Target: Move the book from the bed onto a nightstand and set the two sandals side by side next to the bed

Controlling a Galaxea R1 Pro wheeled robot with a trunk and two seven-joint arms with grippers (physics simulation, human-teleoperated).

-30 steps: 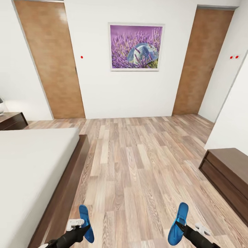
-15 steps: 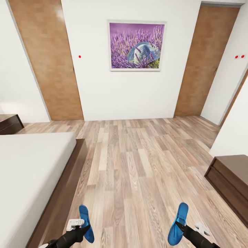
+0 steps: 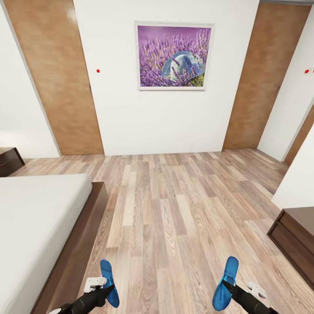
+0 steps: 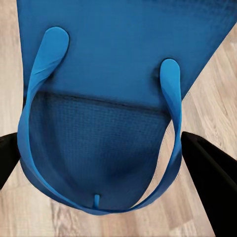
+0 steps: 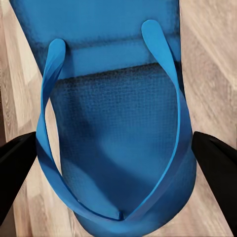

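Your left claw [image 3: 106, 285] is clamped on one sandal [image 3: 109, 281], your right claw [image 3: 225, 287] on the other sandal [image 3: 226, 282] (both pointing forward); the bed [image 3: 39, 226] lies left, nearer your left arm.

bed [image 3: 39, 226]: cut by left edge | bench [image 3: 296, 235]: cut right | nightstand [image 3: 8, 160]: mostly cropped

The sandal in my left fingers [image 4: 200, 173] is bright blue [image 3: 110, 283], its sole finely dotted, and the sandal on my right [image 3: 226, 283] is the same blue; my fingers show black. The floor [image 3: 174, 218] is light brown wood plank, the bed [image 3: 35, 226] off-white on a dark brown frame. White walls [image 3: 117, 113] carry brown doors [image 3: 56, 78] and a purple lavender picture [image 3: 173, 56].
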